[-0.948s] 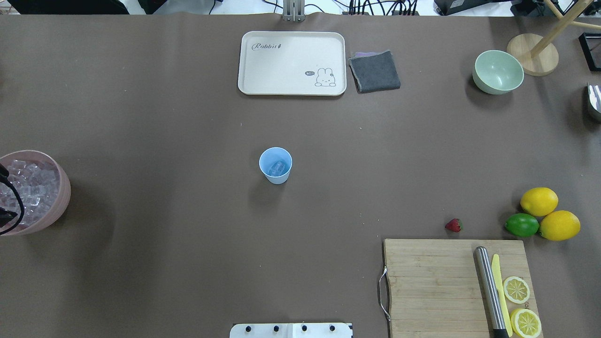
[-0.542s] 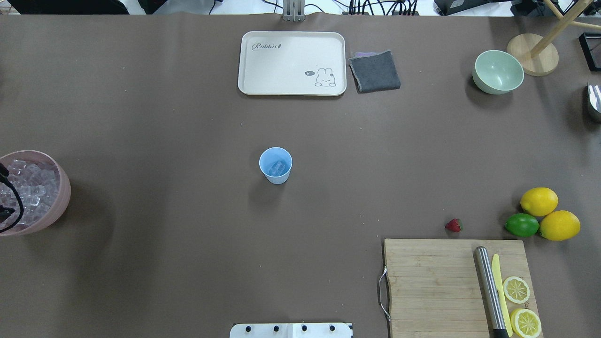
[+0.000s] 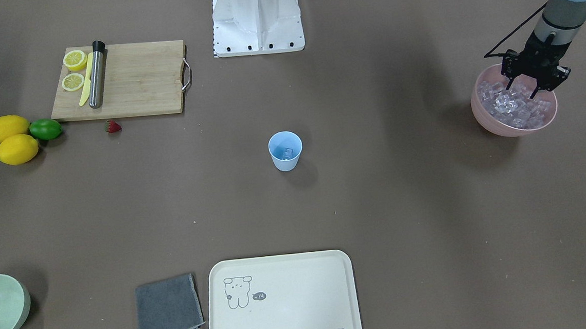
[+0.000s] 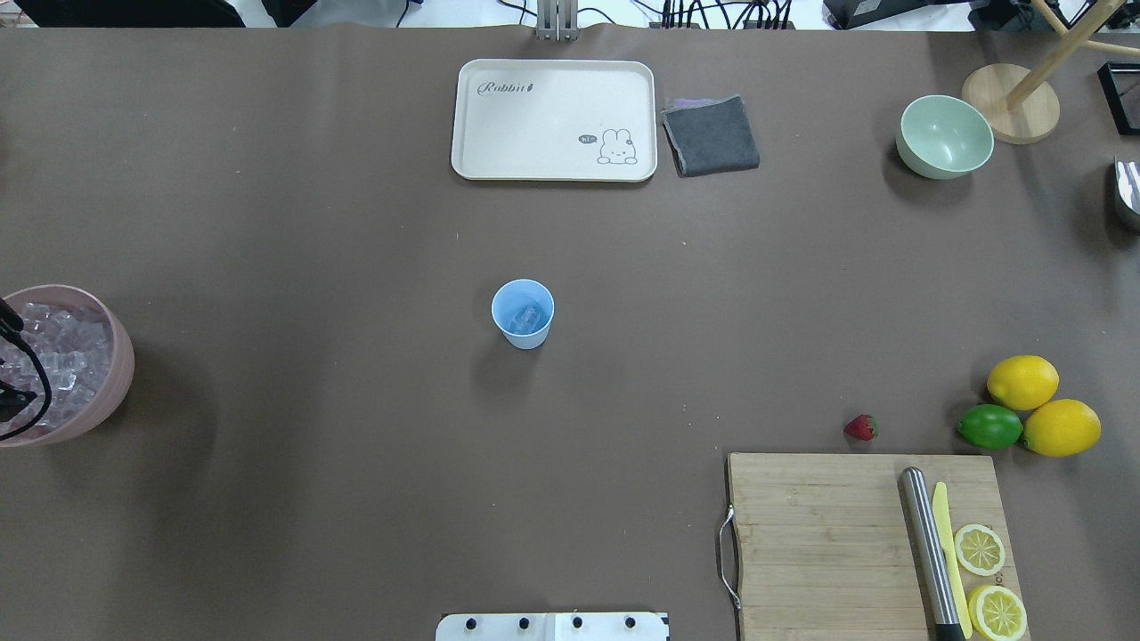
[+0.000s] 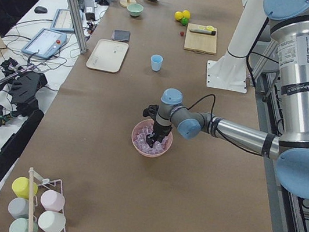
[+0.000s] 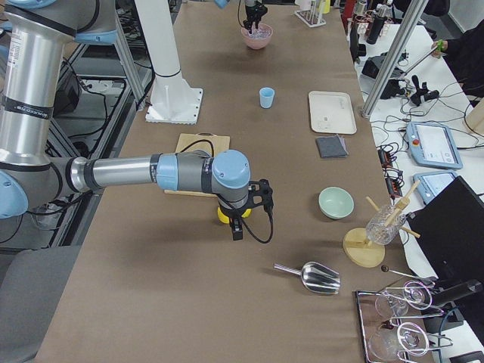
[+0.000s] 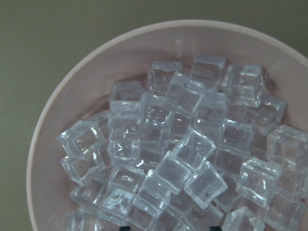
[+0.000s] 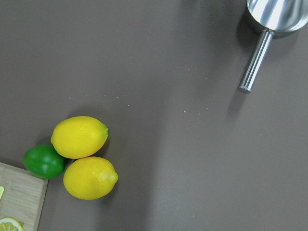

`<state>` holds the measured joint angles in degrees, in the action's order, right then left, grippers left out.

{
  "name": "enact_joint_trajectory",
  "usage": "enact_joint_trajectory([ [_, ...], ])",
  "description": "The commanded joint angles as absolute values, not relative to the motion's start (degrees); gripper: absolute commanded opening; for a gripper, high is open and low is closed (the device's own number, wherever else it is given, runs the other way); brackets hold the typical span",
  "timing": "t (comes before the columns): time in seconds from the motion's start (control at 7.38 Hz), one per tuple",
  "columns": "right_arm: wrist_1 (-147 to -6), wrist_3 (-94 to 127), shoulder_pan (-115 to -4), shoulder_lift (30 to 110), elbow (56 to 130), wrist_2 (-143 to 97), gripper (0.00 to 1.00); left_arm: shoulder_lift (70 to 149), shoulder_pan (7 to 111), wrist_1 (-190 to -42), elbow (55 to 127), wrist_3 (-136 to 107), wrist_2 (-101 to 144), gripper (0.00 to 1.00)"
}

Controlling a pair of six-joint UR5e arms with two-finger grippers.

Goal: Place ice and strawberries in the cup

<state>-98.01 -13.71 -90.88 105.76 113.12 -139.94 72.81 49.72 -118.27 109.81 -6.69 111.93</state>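
Note:
The pale blue cup (image 4: 523,313) (image 3: 285,151) stands upright mid-table with a clear ice cube (image 4: 529,316) inside. More ice (image 7: 187,159) (image 3: 513,105) fills the pink bowl (image 3: 480,115) (image 4: 120,356) at the table's left end. My left gripper (image 3: 529,85) hangs open just above that ice, its fingertips (image 7: 214,228) spread at the wrist view's bottom edge. The small red strawberry (image 4: 860,427) (image 3: 113,126) lies beside the cutting board. My right gripper (image 6: 236,231) hovers near the lemons; whether it is open or shut I cannot tell.
A cutting board (image 4: 819,543) carries a metal rod, a yellow knife and lemon slices. Two lemons (image 8: 79,137) and a lime (image 8: 44,161) lie beside it. A metal scoop (image 8: 274,14), mint bowl (image 4: 944,135), grey cloth (image 4: 711,135) and cream tray (image 4: 554,120) lie farther out.
The black part of my left gripper at the overhead view's left edge has shifted slightly over the pink bowl. Cup, strawberry and everything else stay where they were.

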Motion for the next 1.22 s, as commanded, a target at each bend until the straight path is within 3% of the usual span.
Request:
enact_joint_trajectory([
  [0.0, -98.09, -13.71, -90.88, 105.82, 113.12, -140.01, 1.00, 72.95, 49.57, -118.30, 109.60, -6.77, 111.97, 0.63],
  [1.08, -98.09, -13.71, -90.88, 106.61, 113.55, -140.10, 1.00, 73.04, 47.73, -118.30, 109.51, -9.48, 112.06, 0.60],
])
